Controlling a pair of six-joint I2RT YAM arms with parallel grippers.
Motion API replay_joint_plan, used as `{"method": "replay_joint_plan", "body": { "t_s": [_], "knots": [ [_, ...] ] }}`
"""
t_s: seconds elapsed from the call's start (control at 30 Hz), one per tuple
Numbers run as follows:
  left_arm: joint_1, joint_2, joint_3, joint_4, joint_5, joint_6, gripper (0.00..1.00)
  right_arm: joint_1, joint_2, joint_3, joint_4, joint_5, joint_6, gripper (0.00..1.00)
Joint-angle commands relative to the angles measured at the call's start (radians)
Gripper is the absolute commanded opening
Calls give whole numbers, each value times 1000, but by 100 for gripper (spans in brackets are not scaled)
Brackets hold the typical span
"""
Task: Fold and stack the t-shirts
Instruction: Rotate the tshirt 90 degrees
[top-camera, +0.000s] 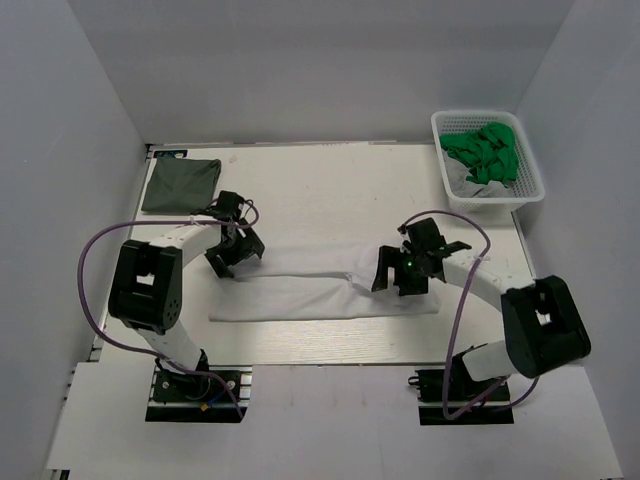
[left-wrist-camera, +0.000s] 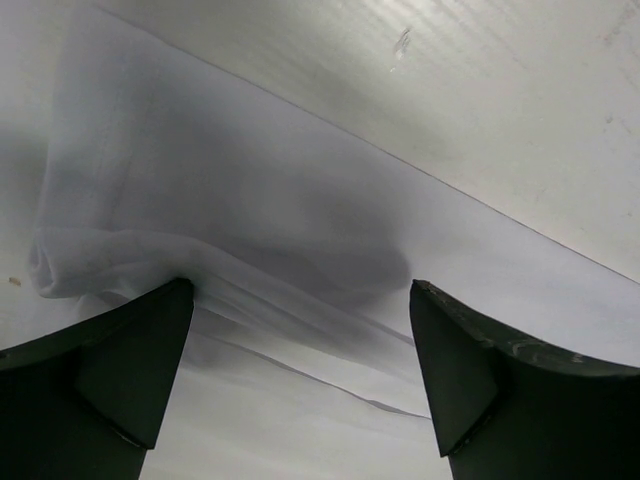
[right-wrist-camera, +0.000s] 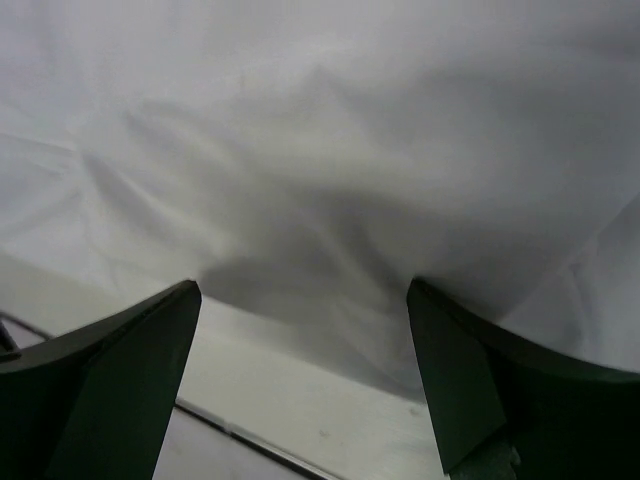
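Grey-green t-shirt (top-camera: 180, 185) lies folded at far left — white t-shirt (top-camera: 300, 297), a long band, awaits folding and stacking. Left pincer (top-camera: 233, 258) and right pincer (top-camera: 400, 280) hover over it, jaws apart.

Two t-shirts: white t-shirt (top-camera: 300, 298) in the middle, grey-green t-shirt (top-camera: 180, 185) far left. One basket (top-camera: 476, 115) far right. Two grippers: left gripper (top-camera: 232, 258), right gripper (top-camera: 398, 283).
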Motion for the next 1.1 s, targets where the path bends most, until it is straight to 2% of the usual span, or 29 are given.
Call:
{"method": "replay_joint_plan", "body": {
  "t_s": [0.0,0.13,0.23,0.27,0.3,0.43,0.5,0.53,0.67,0.87,1.07],
  "knots": [
    [-14,-41,-91,-88,9,-64,100,-38,111,31,43,0,18,90],
    [-48,-101,-199,-71,122,-146,100,-84,259,90,152,-90,35,90],
    [-91,-101,-242,-39,230,-172,100,-96,396,242,178,-128,27,90],
    [-102,-92,-242,-63,254,-172,100,-95,503,317,189,-129,27,90],
    [-129,-83,-242,-77,293,-172,100,-101,537,404,187,-138,22,90],
    [-209,-52,-164,-129,362,-184,100,-104,758,764,123,-127,-34,90],
    [-260,-9,-112,-160,362,-184,100,-104,873,866,95,-112,-59,90],
    [-275,6,-55,-172,353,-184,100,-105,899,1010,60,-113,-76,90],
    [-356,109,66,-156,371,-184,100,-99,1028,1233,-4,-112,-102,90],
    [-451,272,264,-113,377,-276,100,-93,1120,1290,118,-101,-27,90],
    [-522,329,373,-149,404,-393,100,-92,1218,1434,111,-70,5,90]
  ]
}}
